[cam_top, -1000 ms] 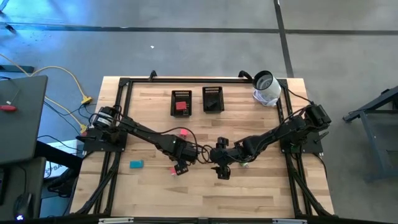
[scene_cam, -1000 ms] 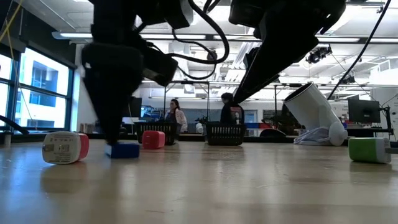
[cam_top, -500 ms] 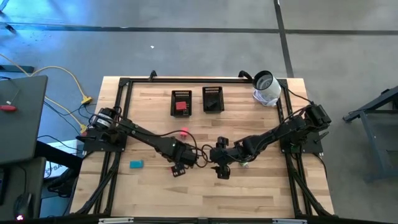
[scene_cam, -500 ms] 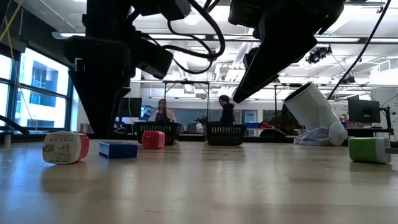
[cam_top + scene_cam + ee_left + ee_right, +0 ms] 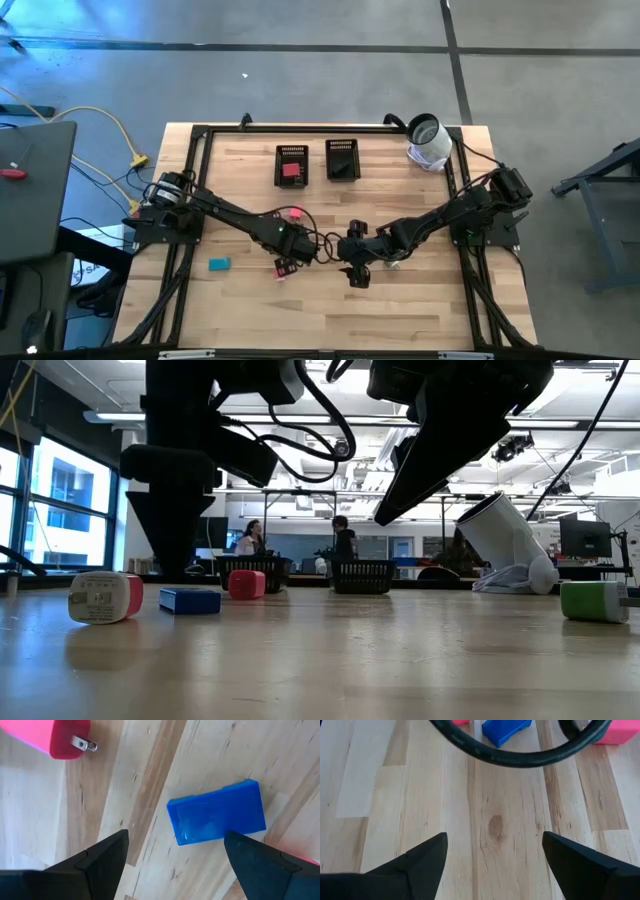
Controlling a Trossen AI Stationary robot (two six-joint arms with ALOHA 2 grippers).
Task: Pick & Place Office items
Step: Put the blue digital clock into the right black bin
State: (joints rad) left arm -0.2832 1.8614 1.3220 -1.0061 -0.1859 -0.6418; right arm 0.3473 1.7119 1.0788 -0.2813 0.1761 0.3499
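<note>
Hovering low over the middle of the wooden table (image 5: 240,310), the left gripper (image 5: 285,263) holds its 2 dark fingers (image 5: 102,857) spread wide, with nothing between them. Its wrist view looks down on a small blue block (image 5: 216,818) lying flat on the boards just ahead of the fingertips, apart from both. A pink plug-in piece (image 5: 55,737) with metal prongs lies near it.

Close beside it, the right gripper (image 5: 358,272) also hangs over the table's centre, fingers (image 5: 425,857) wide apart and empty, with bare wood beneath them; a black cable (image 5: 520,755) loops across its view.

Seen from table height, the blue block (image 5: 190,600) rests on the table beside a white-and-pink piece (image 5: 104,597), while a green piece (image 5: 594,601) sits well off to the other side. From above, a teal piece (image 5: 219,264) lies near the left arm's side and a pink one (image 5: 295,213) sits just behind that arm.

At the far edge stand 2 black mesh trays: the left tray (image 5: 291,152) holds a red piece (image 5: 291,170), and the right tray (image 5: 343,148) a dark one. A white cylinder (image 5: 428,140) lies tilted at the far right corner.

2 people (image 5: 340,540) show in the room beyond.
</note>
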